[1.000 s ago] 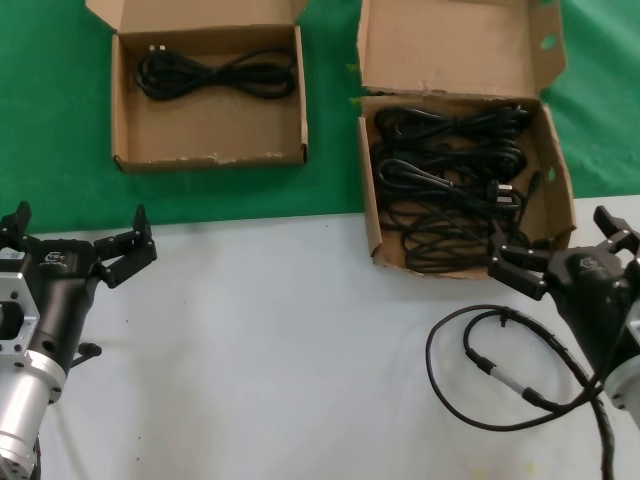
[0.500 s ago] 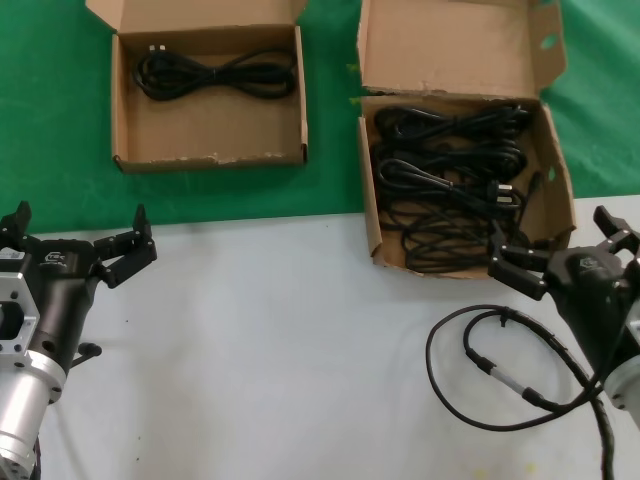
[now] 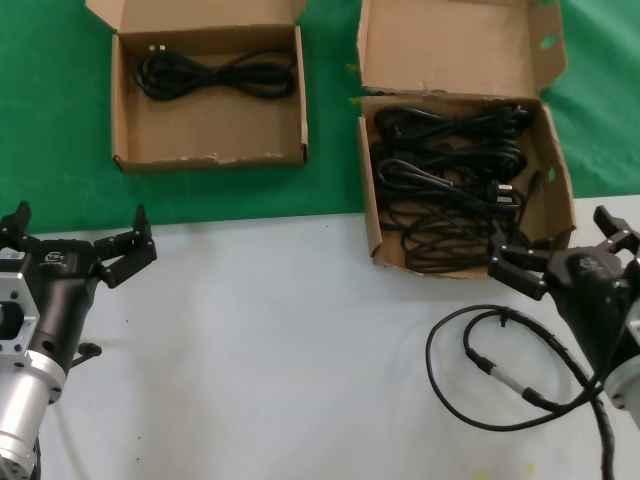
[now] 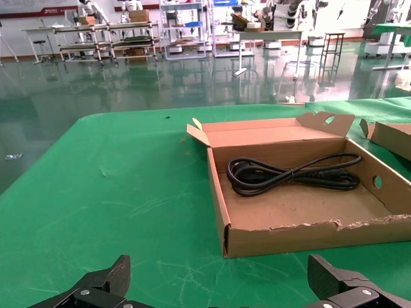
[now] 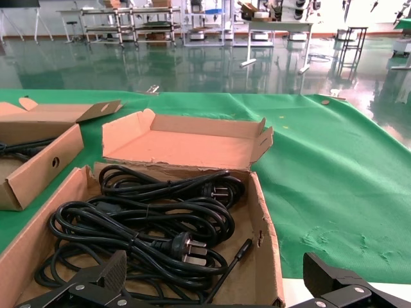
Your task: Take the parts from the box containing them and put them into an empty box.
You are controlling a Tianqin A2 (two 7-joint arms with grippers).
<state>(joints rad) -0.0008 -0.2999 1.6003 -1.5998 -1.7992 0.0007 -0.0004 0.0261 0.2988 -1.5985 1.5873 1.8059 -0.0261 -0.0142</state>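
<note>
Your right gripper (image 3: 560, 262) hovers with its fingers spread wide and nothing between them, just at the near edge of the full box (image 3: 552, 165), the one with the tall lid flap and side tabs. Inside it the coiled power cords (image 3: 450, 185) lie stacked in several overlapping bundles, plugs showing among the loops; from the right wrist view you look at a low slant onto them (image 5: 141, 224). The other box (image 3: 125, 100), with the short flap and frayed front edge, sits well apart to the left on the green cloth (image 3: 50, 120) and already holds one cord (image 3: 215, 75), laid across its far side. Your left gripper (image 3: 78, 248) waits with fingers spread over the white counter (image 3: 280, 340), near that box and facing it. You are holding still, not yet reaching in for another cord, with most of the pile not yet moved. The next move calls for lowering the right gripper onto a single bundle near its middle, because the coils overlap and a careless grasp could lift two or snag a plug. Mind the robot's own looped cable (image 3: 500, 370) lying on the counter beside your right arm
</note>
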